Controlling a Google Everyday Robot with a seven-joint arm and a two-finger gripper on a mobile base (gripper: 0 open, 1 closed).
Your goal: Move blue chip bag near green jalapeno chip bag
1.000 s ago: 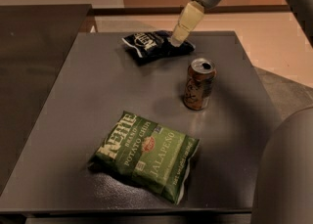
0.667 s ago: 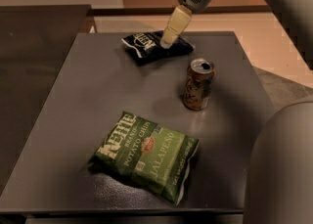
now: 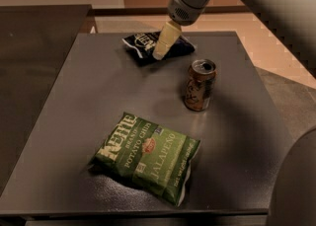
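The blue chip bag (image 3: pixel 139 44) lies flat at the far middle of the dark grey table (image 3: pixel 74 101). The green jalapeno chip bag (image 3: pixel 146 156) lies near the table's front edge, well apart from the blue bag. My gripper (image 3: pixel 159 53) reaches down from the upper right, and its pale tip is over the middle of the blue bag, covering part of it. I cannot tell whether it touches the bag.
A brown-gold drink can (image 3: pixel 200 85) stands upright right of centre, between the two bags and slightly to the right. My arm (image 3: pixel 256 3) crosses the top right corner. The table's edges run close to both bags.
My gripper has moved left and lower, from the blue bag's right end to over its middle. The bags and the can have not moved.
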